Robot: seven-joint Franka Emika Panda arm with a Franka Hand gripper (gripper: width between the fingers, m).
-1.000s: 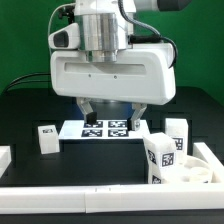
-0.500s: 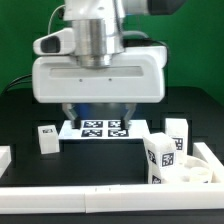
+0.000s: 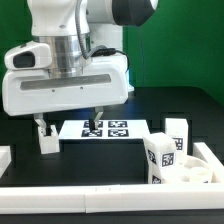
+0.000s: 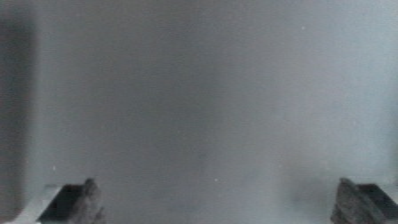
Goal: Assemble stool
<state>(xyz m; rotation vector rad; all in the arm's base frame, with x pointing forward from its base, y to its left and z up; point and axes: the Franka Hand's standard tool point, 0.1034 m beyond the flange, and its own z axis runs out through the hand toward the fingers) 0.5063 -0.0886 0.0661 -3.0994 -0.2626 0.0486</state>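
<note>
In the exterior view my gripper (image 3: 68,124) hangs open over the table's left part, with nothing between its fingers (image 3: 40,126). Just below one fingertip, a white tagged stool leg (image 3: 46,140) stands upright on the black table. A second leg (image 3: 176,131) stands at the right. In front of it lies the round seat disc (image 3: 190,172), and a tagged leg (image 3: 159,157) stands up from it. The wrist view is a grey blur. Only the two dark fingertips (image 4: 71,200) show there, wide apart around empty space.
The marker board (image 3: 108,128) lies flat at mid table, behind my fingers. White border rails run along the front (image 3: 90,200), the right (image 3: 214,160) and the left (image 3: 4,157). The arm's broad white body (image 3: 65,90) hides the table's back left.
The arm has swung toward the exterior view's left, from over the marker board to above the left leg. The jaws have stayed open and no part has moved.
</note>
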